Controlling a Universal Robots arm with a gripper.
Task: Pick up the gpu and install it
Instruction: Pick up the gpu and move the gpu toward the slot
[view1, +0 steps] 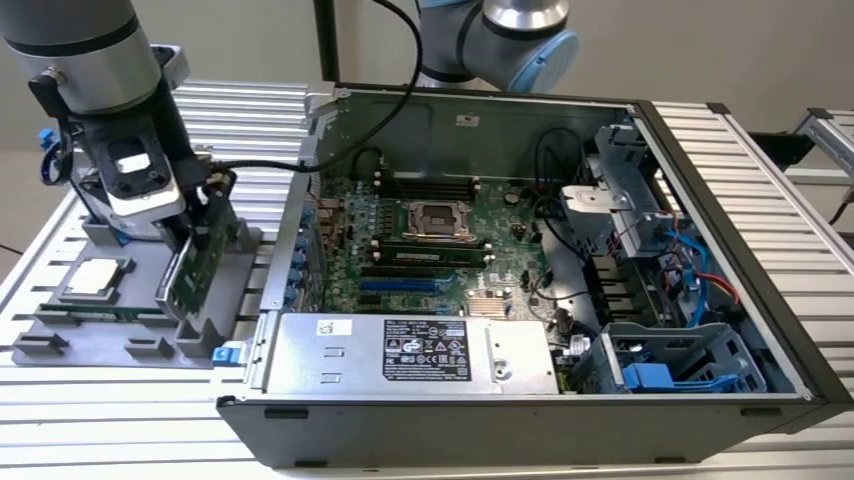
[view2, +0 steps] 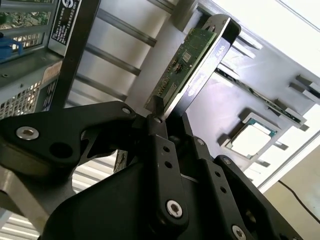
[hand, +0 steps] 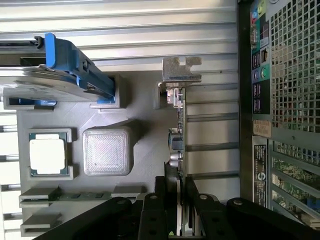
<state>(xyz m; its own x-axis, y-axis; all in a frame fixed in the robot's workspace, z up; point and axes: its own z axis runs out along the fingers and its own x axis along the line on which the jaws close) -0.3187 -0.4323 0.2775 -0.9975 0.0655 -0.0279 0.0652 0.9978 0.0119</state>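
Note:
The gpu (view1: 198, 262) is held on edge just above the grey holder tray (view1: 134, 338) at the exterior view's left, beside the open computer case (view1: 747, 250). Its green board and black cooler (view2: 192, 60) show in the second wrist view. In the first wrist view the card (hand: 178, 135) is edge-on, with its silver bracket (hand: 181, 70) at the far end. My gripper (view1: 187, 225) comes down from above. Its black fingers (hand: 165, 200) press on both faces of the card near the middle, so the gripper (hand: 179, 192) is shut on it. The same grip (view2: 156, 116) shows where the fingers meet the card's edge.
The tray holds a processor chip (view1: 91, 277), a memory stick (hand: 75, 196) and a hard drive in a blue caddy (hand: 65, 65). Inside the case lie the motherboard (view1: 427, 235) with a blue slot (view1: 400, 285), the power supply (view1: 400, 350) and drive cages (view1: 667, 360).

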